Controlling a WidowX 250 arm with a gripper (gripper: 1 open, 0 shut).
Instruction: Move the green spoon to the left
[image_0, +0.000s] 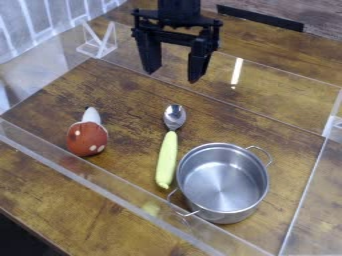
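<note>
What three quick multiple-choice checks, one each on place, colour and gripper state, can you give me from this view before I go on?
1. Where does the green spoon lie?
A. inside the steel pot
B. on the table beside the steel pot
C. in the gripper

2. What colour is the spoon's handle?
A. pale yellow-green
B. blue
C. black

3. How is the gripper?
A. shut on the spoon
B. shut on nothing
C. open, holding nothing

Key: 1 B, the spoon rests on the wood left of the pot. 2 A, the handle is pale yellow-green. 3 C, the fingers stand apart above the table, away from the spoon.
</note>
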